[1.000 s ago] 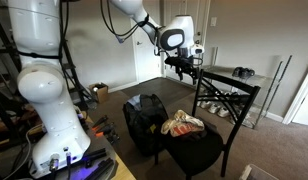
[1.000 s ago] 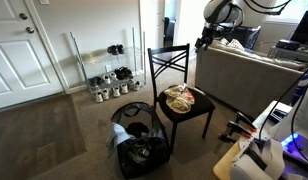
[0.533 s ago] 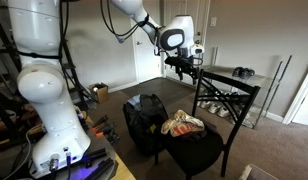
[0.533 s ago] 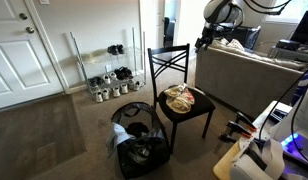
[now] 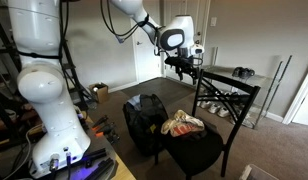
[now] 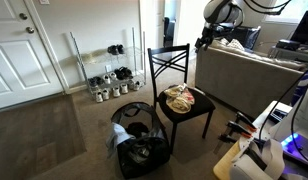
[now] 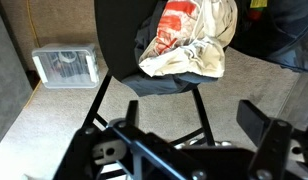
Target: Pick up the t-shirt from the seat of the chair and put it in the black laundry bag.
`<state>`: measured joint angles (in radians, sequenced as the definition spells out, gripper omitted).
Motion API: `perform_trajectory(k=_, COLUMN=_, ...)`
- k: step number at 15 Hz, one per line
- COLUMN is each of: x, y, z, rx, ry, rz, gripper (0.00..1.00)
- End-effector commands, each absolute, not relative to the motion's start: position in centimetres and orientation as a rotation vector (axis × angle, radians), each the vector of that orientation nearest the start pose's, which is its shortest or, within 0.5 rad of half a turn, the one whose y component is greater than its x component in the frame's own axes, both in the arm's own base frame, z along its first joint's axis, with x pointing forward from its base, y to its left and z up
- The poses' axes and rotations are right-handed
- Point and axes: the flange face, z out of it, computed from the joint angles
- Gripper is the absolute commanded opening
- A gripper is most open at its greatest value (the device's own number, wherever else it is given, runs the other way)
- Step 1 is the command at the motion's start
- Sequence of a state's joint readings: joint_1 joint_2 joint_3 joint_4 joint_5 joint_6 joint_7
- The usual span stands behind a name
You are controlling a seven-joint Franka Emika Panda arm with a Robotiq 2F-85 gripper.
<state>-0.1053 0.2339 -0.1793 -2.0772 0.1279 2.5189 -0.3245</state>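
Observation:
The crumpled white, tan and red t-shirt (image 5: pixel 182 125) (image 6: pixel 182 98) lies on the seat of the black metal chair (image 5: pixel 226 95) (image 6: pixel 169 62). The black laundry bag (image 5: pixel 144 118) (image 6: pixel 137 140) stands open on the carpet beside the chair. My gripper (image 5: pixel 182 66) (image 6: pixel 204 40) hangs high in the air behind the chair back, well above the seat. In the wrist view the t-shirt (image 7: pixel 184 40) is at the top middle, and the gripper (image 7: pixel 189 140) is open and empty, with the chair back's bars between it and the seat.
A wire shoe rack (image 6: pixel 109 75) with shoes stands by the wall near a white door (image 6: pixel 24 50). A grey sofa (image 6: pixel 254 70) is behind the chair. A clear plastic box (image 7: pixel 64 67) sits on the carpet. A cardboard box (image 5: pixel 98 92) is by the far wall.

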Motion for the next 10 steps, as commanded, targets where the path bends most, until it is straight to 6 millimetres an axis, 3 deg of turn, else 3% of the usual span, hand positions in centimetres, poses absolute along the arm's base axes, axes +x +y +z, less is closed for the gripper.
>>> perform_trajectory(k=1, x=57.7, y=-16.6, z=34.0, rx=-3.144, ry=0.075, rz=-0.341, gripper=1.00)
perform_trajectory(k=7, x=57.7, y=-16.6, z=34.0, rx=-3.144, ry=0.075, rz=-0.341, gripper=1.00)
perform_trajectory(k=10, x=59.4, y=-16.6, z=33.9, rx=-3.143, ry=0.169, rz=-0.372, gripper=1.00)
